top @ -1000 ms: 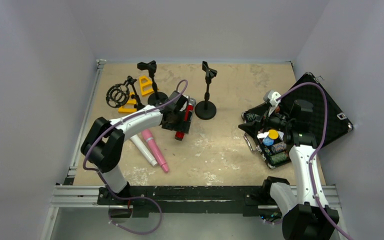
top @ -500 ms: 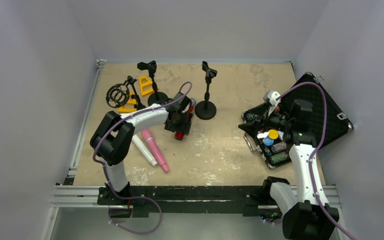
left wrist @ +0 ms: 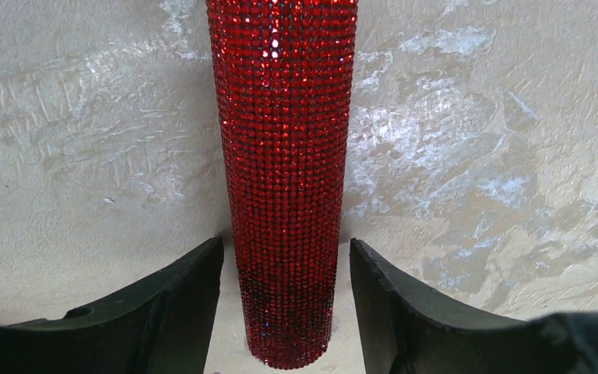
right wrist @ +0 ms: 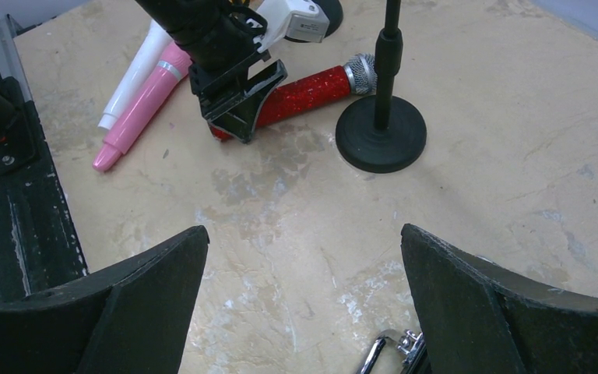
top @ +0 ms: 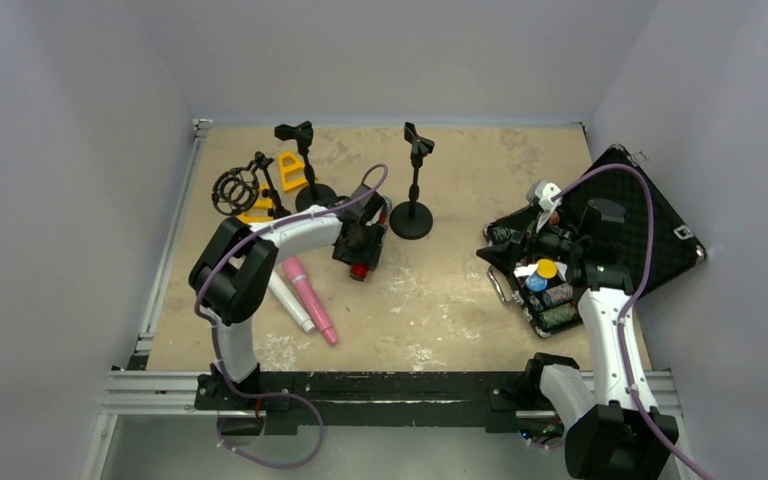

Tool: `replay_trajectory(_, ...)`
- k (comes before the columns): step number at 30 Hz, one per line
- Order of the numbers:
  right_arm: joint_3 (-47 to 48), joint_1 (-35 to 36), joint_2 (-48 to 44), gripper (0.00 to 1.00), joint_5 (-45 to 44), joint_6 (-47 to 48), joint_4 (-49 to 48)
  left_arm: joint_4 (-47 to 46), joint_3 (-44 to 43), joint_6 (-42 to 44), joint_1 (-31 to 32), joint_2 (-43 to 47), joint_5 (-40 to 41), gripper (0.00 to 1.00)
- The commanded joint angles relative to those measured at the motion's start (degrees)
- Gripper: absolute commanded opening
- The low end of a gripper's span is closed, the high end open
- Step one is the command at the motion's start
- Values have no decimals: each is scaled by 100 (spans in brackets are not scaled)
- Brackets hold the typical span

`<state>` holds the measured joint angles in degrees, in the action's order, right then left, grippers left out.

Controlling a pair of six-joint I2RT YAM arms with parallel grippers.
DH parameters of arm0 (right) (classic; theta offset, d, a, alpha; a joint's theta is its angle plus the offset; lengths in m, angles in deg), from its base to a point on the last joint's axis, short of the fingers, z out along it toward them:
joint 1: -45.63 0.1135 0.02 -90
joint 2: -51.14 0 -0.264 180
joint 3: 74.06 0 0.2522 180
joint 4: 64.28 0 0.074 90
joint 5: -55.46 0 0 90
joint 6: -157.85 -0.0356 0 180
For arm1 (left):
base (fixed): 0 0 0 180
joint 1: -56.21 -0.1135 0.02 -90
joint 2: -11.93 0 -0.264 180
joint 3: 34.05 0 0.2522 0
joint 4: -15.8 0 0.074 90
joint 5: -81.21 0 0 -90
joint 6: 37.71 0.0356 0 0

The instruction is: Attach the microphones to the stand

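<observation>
Red microphone (left wrist: 284, 179) lies on the bench (top: 460, 290) at centre frame, beside a stand (top: 411, 222); my left fingers (left wrist: 171, 312), lowered over the past second, now straddle its handle, spread, not yet pinching. Pickup looks imminent.

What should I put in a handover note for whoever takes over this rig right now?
Left gripper: open, its fingers either side of the red microphone, not closed on it. That microphone lies on the table beside a stand.
Right gripper: open, empty, hovering above the table.
White microphone and pink microphone: lying side by side near the left arm.
Done: nothing attached; the second stand is bare too.
Left: grasp the red one, clip it in, then the other two.
</observation>
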<state>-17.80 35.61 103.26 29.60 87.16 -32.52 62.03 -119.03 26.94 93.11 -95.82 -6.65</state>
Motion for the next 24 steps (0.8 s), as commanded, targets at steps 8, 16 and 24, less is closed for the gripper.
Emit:
replay_trajectory(8,83,-14,-26,99,204,134,-55,5,-206,65,27,-290,-61,48)
replay_trajectory(16,74,-12,-37,99,266,157,-33,-161,117,78,35,271,43,0)
replay_trajectory(24,85,-17,-38,99,419,339,131,-713,1080,-58,27,1789,-148,0)
